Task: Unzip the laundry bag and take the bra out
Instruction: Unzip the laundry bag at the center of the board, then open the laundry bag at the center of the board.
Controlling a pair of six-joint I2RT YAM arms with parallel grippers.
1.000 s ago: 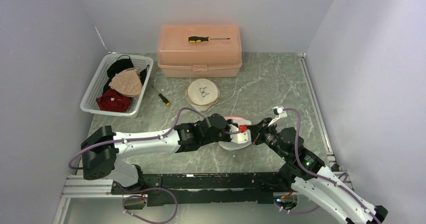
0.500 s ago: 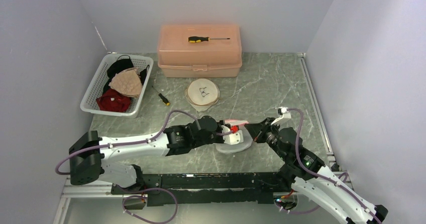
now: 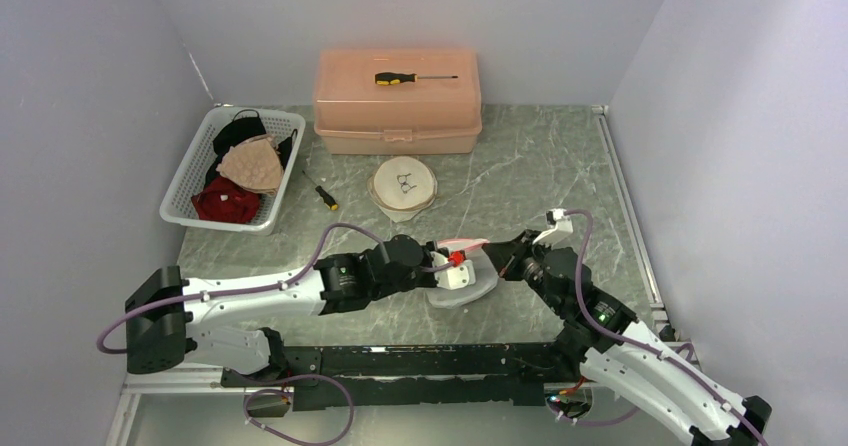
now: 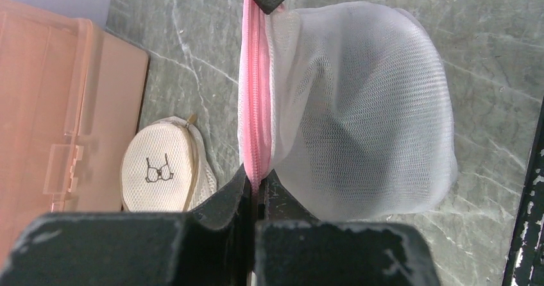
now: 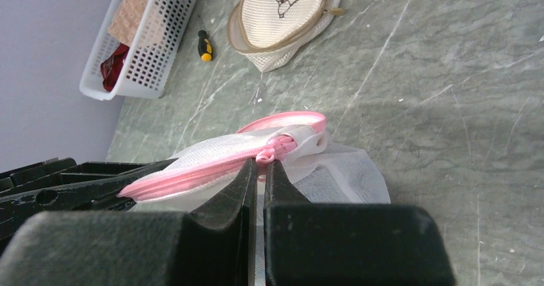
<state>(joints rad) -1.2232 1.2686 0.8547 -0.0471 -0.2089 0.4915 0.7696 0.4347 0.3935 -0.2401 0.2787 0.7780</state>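
Pink zip is clamped in your left gripper: the jaws are pressed together on the tape at one end of the bag's seam. At the other end your right gripper is pinched tight as well, nipping the zip just where the pink tape bunches up beside a fold of mesh. So you've got both ends, and the zip runs taut in a line from one gripper to the other.

The white mesh bag balloons out to one side of that line and sags toward the table. The zip looks closed along the stretch that shows. There's a dim shadow through the mesh, but you can't tell whether that's the bra.

From above, the bag sits near the front of the table, a little right of centre, right between your two wrists.

Farther back lies a second bag, round and cream with a little bra drawing on it, lying flat and well apart from yours. A small screwdriver rests just left of it. Beyond that, a white basket holds black, beige and red garments, and a peach box at the back carries a long screwdriver on its lid.
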